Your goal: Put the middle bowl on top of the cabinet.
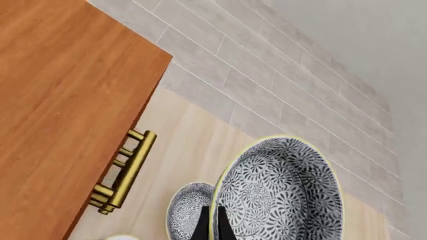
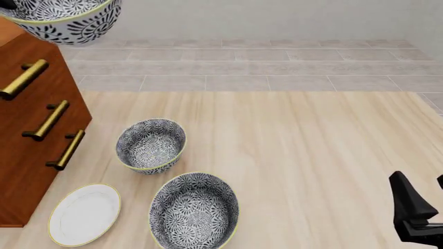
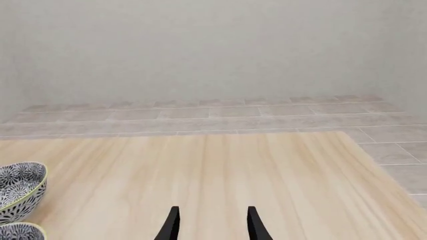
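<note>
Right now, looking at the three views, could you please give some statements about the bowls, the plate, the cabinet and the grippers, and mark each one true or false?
1. The left gripper holds a bowl by its rim. True.
2. The held bowl already rests on the cabinet. False: it is in the air near the cabinet's top edge.
3. Two bowls stand on the table: the far bowl and the near bowl. True.
4. The plate lies inside the near bowl. False: it lies flat on the table beside it, near the cabinet.
5. The right gripper grips a bowl. False: it is open and empty.
</note>
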Robot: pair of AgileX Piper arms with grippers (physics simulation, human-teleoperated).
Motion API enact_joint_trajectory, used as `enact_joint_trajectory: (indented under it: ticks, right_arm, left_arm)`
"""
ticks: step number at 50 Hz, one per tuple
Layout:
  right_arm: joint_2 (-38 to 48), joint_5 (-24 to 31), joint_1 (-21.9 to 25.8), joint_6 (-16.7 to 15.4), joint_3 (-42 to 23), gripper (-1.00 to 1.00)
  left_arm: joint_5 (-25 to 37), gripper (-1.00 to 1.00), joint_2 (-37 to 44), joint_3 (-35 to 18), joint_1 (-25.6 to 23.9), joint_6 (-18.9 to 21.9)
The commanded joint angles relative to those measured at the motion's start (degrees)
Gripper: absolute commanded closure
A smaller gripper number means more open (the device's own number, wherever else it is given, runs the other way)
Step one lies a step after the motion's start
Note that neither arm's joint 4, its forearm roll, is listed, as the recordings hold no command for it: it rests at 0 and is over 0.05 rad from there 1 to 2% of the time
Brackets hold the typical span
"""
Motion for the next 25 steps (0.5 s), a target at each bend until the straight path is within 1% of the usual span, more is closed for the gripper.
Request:
enact_joint_trajectory:
  ticks: [1, 7, 22, 25]
  right_arm:
    - [0.6, -0.5, 0.2, -0.1, 0.0, -1.0]
    - [0.5, -0.3, 0.1, -0.2, 0.0, -1.0]
    - [0.2, -0.1, 0.1, -0.3, 0.0, -1.0]
    - [0.3, -0.2, 0.1, -0.3, 0.0, -1.0]
  left_arm:
    - [0.6, 1.0, -0.5, -0.4, 3.6, -0.1]
    - [0.8, 1.0, -0.7, 0.3, 6.0, 0.1]
    - [2.0, 1.0, -1.5, 0.6, 11.0, -4.2]
    - [2.1, 1.0, -1.5, 0.1, 11.8, -4.0]
